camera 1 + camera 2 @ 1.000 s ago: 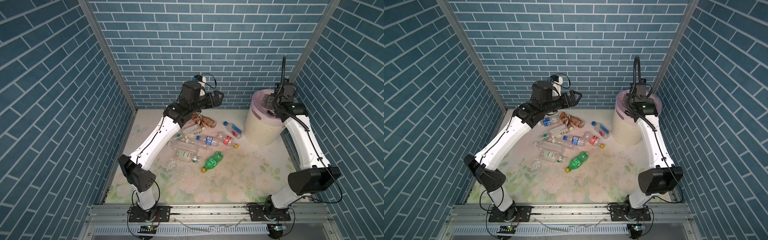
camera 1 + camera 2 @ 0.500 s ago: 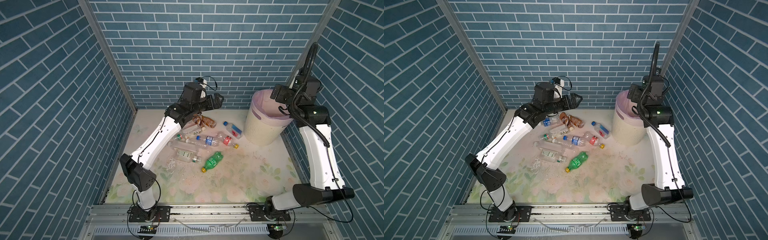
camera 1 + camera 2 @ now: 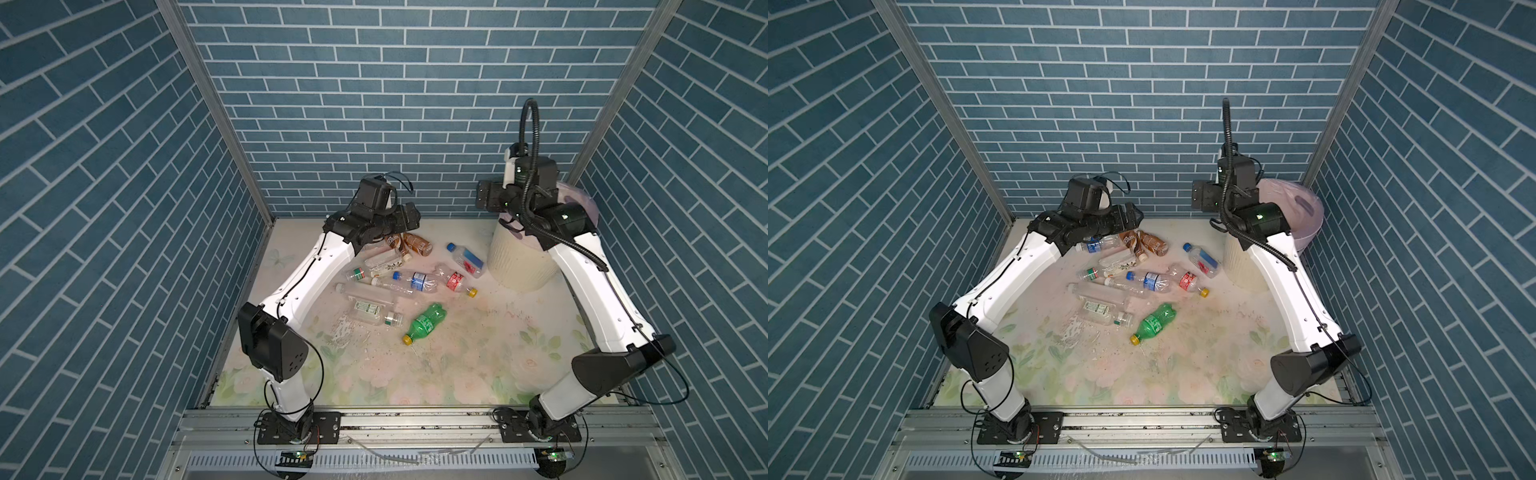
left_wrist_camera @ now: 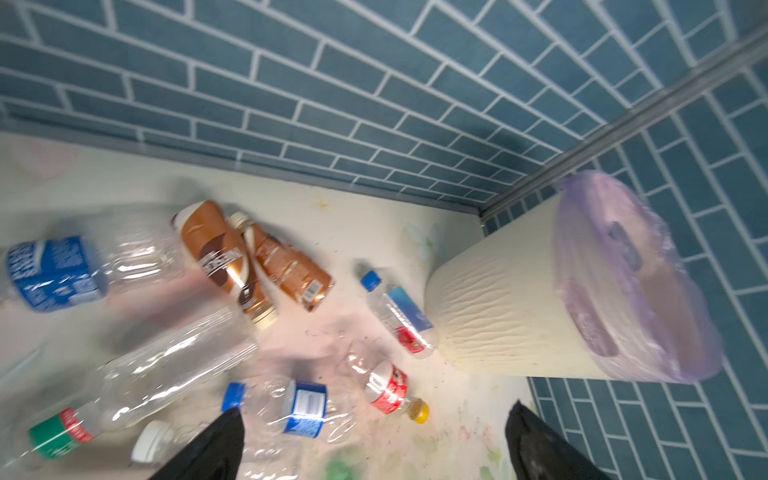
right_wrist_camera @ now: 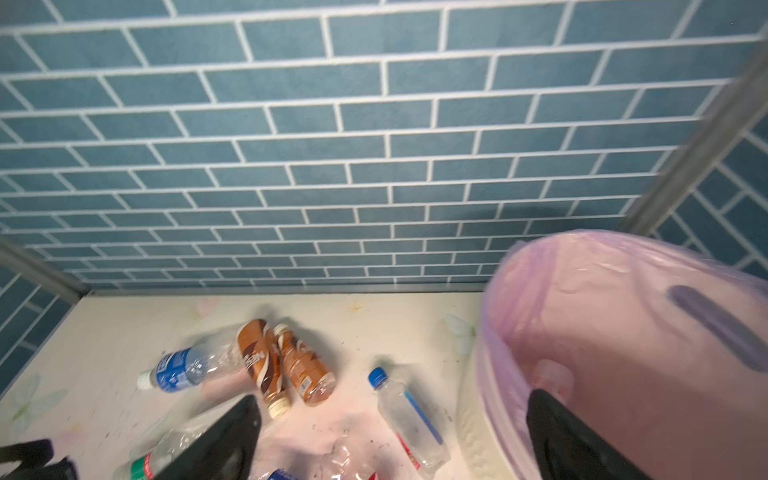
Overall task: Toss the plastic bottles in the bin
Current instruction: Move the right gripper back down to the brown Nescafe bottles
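Several plastic bottles lie scattered on the floral mat in both top views: two brown ones (image 3: 417, 244), a green one with a yellow cap (image 3: 428, 323), and clear ones with blue (image 3: 415, 280) or red labels (image 3: 456, 281). The cream ribbed bin (image 3: 519, 262) with its pink liner stands in the back right corner. My left gripper (image 3: 413, 217) hovers open above the brown bottles (image 4: 249, 262), nothing between its fingers (image 4: 216, 444). My right gripper (image 3: 481, 198) hangs open in the air just left of the bin's rim (image 5: 602, 332), empty, over a blue-capped bottle (image 5: 409, 409).
Blue brick walls close in the back and both sides, with metal corner posts (image 3: 224, 124). A metal rail (image 3: 415, 419) runs along the front edge. White crumbs and scuffs (image 3: 345, 330) mark the mat left of the green bottle.
My right gripper has lifted from over the bin and swung left, off the rim. My left gripper has drifted slightly left and down over the brown bottles. The bottles lie as before.
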`<state>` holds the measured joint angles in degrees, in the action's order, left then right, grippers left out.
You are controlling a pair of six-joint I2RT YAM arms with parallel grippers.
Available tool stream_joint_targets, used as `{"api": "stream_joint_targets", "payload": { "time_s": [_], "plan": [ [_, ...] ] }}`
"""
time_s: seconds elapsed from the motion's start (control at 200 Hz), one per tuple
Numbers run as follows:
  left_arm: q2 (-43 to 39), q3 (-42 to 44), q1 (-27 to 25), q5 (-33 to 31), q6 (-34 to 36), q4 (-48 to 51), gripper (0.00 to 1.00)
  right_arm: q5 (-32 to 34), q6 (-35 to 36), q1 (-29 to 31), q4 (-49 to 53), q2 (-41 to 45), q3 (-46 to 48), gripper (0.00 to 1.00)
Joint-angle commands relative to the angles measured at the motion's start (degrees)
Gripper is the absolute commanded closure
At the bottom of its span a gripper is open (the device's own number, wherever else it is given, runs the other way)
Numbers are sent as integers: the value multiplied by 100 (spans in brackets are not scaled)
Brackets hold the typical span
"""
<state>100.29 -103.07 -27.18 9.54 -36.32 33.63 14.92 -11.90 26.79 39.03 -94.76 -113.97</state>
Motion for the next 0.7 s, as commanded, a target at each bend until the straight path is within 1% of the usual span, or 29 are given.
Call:
{"api": "stream_joint_targets", "payload": {
  "time_s": [0.0, 0.125, 0.265, 0.395, 0.44, 0.475, 0.64, 0.66, 0.695],
  "plan": [
    [-367, 582, 385, 404, -345, -157, 1, -417, 249, 162, -141, -571, -134, 1],
    [-541, 1167, 690, 827, -523, -493, 1, -850, 280, 204, -194, -1279, -280, 1],
    [-569, 1415, 805, 1020, -521, -605, 1, -1258, 343, 201, -190, -2109, -620, 1],
    [-496, 1653, 996, 1435, -723, -807, 1, -1561, 515, 204, -297, -2856, -931, 1],
    [-486, 1745, 1050, 1503, -759, -863, 1, -1653, 592, 201, -308, -3045, -1066, 1],
    [-491, 1821, 1086, 1543, -778, -904, 1, -1740, 658, 199, -322, -3356, -1174, 1],
    [-505, 2075, 1153, 1676, -762, -1029, 1, -1966, 952, 203, -415, -4079, -1643, 1],
    [-490, 2095, 1160, 1701, -755, -1033, 1, -2139, 980, 200, -448, -4147, -1678, 1],
    [-472, 2119, 1170, 1732, -754, -1034, 1, -2183, 1015, 196, -497, -4254, -1726, 1]
  ]
}}
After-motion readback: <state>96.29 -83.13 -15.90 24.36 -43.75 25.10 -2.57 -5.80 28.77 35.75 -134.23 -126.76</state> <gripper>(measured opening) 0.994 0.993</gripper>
